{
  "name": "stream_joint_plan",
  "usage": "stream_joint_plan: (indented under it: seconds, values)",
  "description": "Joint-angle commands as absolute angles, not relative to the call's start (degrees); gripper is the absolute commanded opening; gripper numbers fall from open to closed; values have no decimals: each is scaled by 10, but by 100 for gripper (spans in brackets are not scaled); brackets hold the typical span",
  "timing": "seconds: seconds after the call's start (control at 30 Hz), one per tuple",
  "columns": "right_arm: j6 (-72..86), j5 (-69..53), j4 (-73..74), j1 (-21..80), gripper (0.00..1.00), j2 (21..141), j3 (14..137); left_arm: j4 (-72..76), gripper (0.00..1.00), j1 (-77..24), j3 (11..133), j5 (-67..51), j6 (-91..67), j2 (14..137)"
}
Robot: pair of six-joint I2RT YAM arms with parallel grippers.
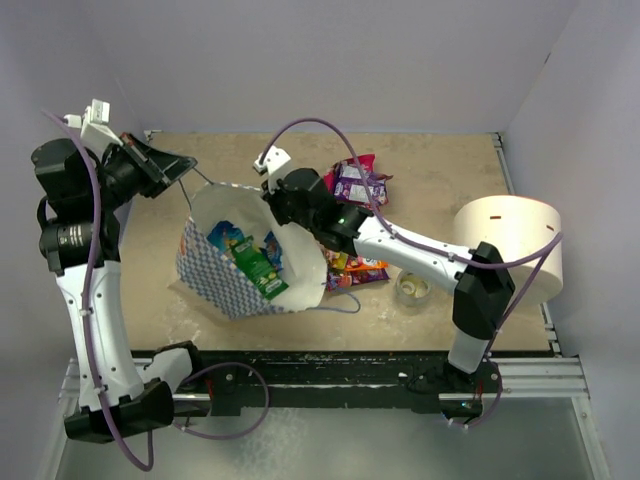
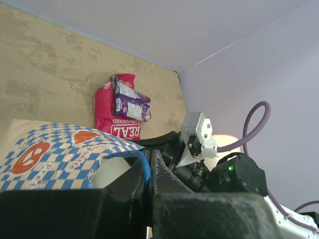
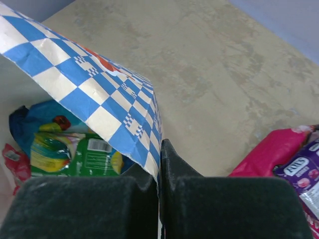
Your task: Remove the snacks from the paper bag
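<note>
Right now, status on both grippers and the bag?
Left gripper shut on blue cord handle. Right gripper shut on paper bag rim. Green packet, blue packet inside. Nothing blocks mouth.

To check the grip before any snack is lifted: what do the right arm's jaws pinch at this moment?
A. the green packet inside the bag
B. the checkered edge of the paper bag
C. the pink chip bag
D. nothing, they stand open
B: in the right wrist view the right jaws are shut on the checkered edge of the paper bag, and the green packet lies free inside it.
</note>
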State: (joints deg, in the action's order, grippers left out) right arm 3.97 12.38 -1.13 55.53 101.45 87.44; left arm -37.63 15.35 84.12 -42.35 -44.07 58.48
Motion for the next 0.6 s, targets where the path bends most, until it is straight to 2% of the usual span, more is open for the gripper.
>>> stream_joint_plan:
  seconds: [0.0,0.2,0.37,0.4,0.47,0.57]
  values:
    - [17,149,-55,536,0,993,894,-225,0,151,898,-459,-462,605]
    - [34,111,-74,533,0,975,834,-219,0,150,876,-500,-455,587]
    - [63,71,-72,533,2,946,788,-304,0,150,898,-524,-376,575]
    - [61,70,-67,533,10,939,780,-338,0,149,905,-519,-352,575]
    - [55,80,-38,533,31,924,772,-378,0,150,906,-516,-332,572]
    - [54,123,26,531,61,884,751,-362,0,150,874,-519,-367,547]
